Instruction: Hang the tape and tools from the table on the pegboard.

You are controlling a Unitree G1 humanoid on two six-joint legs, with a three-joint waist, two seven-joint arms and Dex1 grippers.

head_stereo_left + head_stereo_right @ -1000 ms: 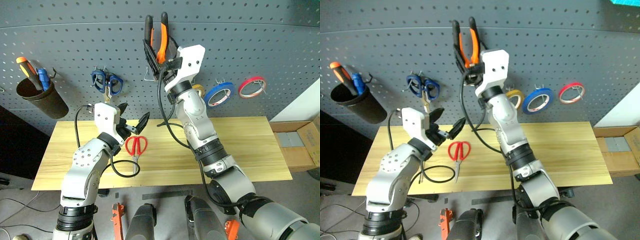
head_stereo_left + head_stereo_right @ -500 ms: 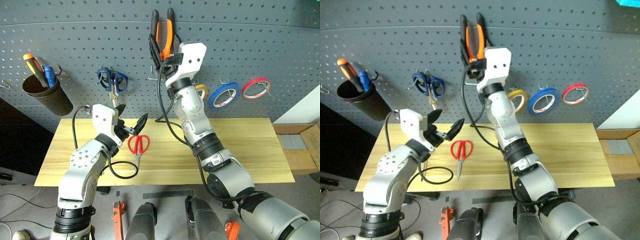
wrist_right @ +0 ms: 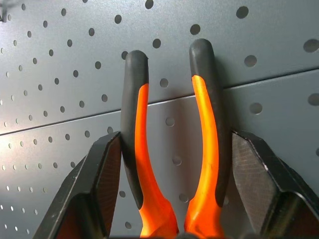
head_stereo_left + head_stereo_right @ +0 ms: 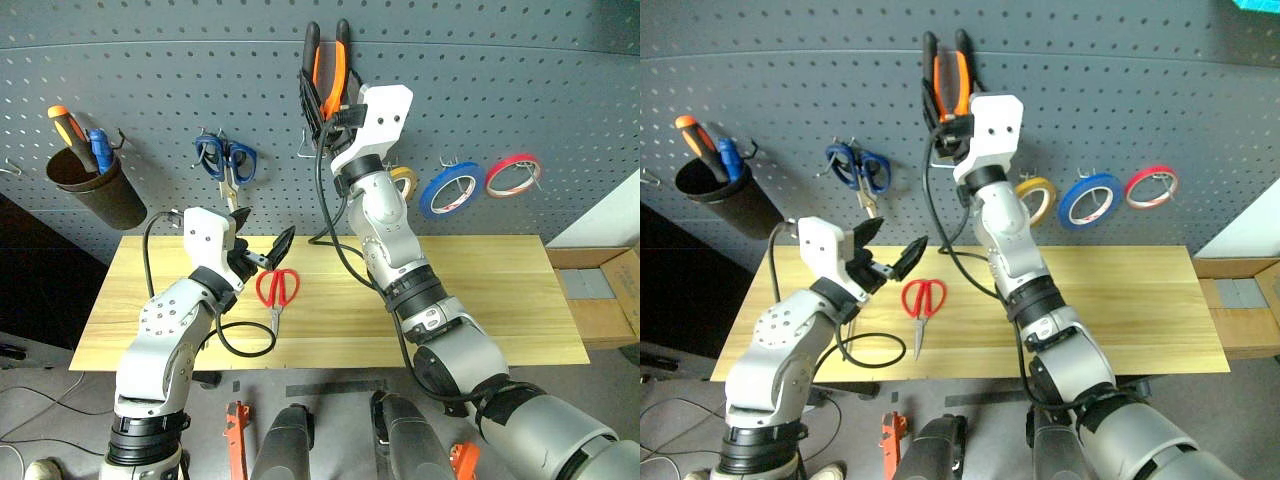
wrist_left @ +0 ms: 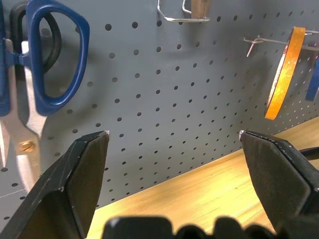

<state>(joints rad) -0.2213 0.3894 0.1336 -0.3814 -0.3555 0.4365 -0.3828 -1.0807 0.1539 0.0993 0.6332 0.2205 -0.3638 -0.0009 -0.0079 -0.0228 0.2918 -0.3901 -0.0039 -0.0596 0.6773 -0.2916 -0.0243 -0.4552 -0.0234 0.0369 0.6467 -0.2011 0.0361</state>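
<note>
Red scissors (image 4: pixel 276 290) lie on the table (image 4: pixel 500 300), nearest me, in front of the pegboard (image 4: pixel 150 80). My left claw (image 4: pixel 262 248) hangs spread and empty just beside them. Since a second ago my right claw (image 4: pixel 325 100), clamped on the pliers (image 4: pixel 328 60), has stayed raised against the pegboard; hanging, I judge, remains undone. My right wrist view shows both pads gripping the handles. The blue tape (image 4: pixel 444 190) already hangs there.
</note>
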